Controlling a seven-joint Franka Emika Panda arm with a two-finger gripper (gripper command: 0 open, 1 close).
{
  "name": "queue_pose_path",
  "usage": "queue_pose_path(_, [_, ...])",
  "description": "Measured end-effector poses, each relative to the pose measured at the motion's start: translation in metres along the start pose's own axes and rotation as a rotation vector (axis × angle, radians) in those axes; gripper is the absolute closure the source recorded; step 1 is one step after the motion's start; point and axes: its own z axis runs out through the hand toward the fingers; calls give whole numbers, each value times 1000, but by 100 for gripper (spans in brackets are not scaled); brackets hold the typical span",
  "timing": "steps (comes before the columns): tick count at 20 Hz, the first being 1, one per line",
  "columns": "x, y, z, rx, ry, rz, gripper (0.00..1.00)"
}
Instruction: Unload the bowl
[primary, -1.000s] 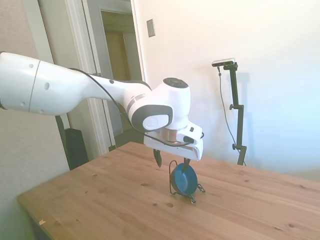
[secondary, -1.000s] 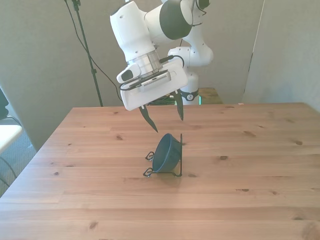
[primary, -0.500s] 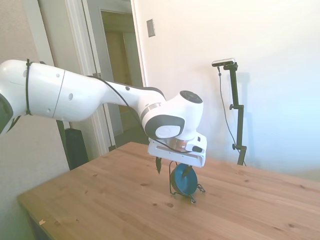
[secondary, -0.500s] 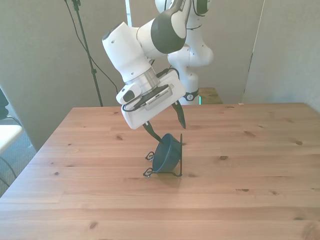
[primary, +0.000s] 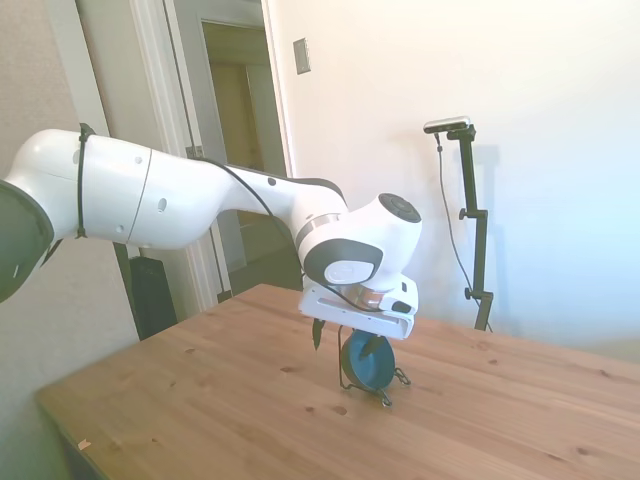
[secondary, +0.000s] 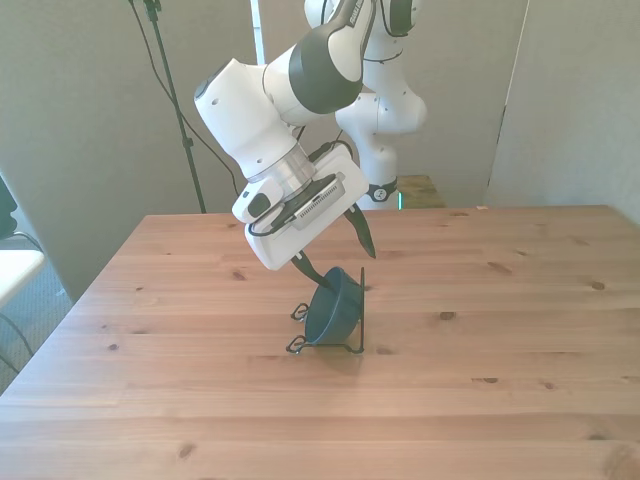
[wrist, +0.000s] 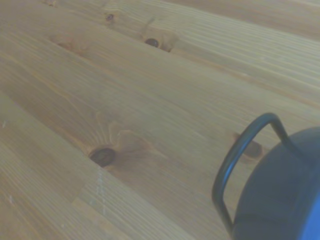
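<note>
Jaws (secondary: 333, 246) spread wide astride bowl (secondary: 333, 305) rim in wire stand (secondary: 358, 318); no writing legible.

the bowl (secondary: 333, 303) stands on its edge in the wire stand (secondary: 358, 322), near the middle of the table (secondary: 500, 400). in the front view, the upright loop of the stand is on the front view's right of the bowl, and the low feet of the stand are on the front view's left. the tool (secondary: 335, 255) is just above the bowl, tilted, with one finger on each side of the upper rim, apart from each other. in the wrist view the bowl (wrist: 285, 195) is beside a wire loop (wrist: 240, 155) of the stand.
</note>
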Motion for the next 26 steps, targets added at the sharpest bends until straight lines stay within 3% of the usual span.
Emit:
queue_pose_path(12, [17,7,13,21,-55,-7,100])
queue_pose_path(26, [28,18,3,69,-80,-5,100])
